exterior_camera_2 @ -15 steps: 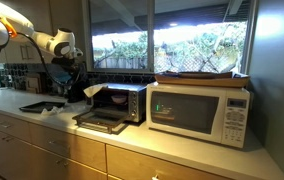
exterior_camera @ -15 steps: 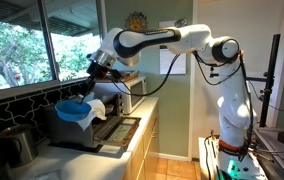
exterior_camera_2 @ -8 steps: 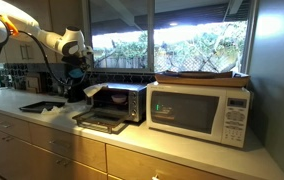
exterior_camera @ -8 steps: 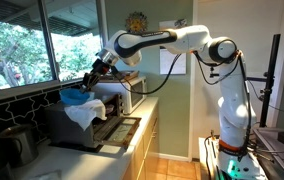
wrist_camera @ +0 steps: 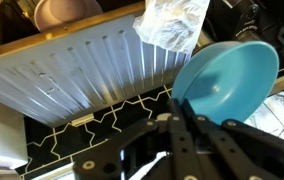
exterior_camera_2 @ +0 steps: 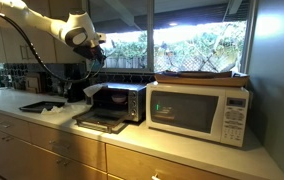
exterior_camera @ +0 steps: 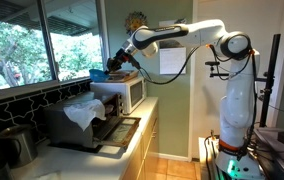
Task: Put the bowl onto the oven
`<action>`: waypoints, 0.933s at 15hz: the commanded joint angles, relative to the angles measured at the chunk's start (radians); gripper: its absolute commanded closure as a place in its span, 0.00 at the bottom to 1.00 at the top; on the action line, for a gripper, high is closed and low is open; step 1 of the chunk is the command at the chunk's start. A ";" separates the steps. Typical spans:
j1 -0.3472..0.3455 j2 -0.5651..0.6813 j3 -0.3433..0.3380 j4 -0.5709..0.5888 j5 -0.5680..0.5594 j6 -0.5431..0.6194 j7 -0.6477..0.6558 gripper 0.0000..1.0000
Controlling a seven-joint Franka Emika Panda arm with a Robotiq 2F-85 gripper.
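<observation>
The small bright blue bowl is held by its rim in my gripper, which is shut on it. In an exterior view the bowl hangs in the air above the dark appliance, level with the top of the white oven and just short of it. My gripper is right behind the bowl. The oven is a boxy white unit with a dark glass front. My gripper is above and to the left of it here; the bowl is hard to make out in this view.
A dark toaster appliance with its door open stands next to the oven, with a white cloth draped on it. A flat wooden tray lies on the oven's top. A metal pot stands by the window.
My gripper has lifted the bowl from beside the dark appliance up over it and carried it towards the white oven.
</observation>
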State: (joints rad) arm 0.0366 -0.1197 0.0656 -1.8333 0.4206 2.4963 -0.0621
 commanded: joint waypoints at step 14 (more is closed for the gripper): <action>-0.089 0.154 -0.107 0.053 -0.185 -0.045 0.511 0.99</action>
State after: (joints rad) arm -0.0515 -0.0206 -0.0400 -1.8340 0.2737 2.4847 0.3505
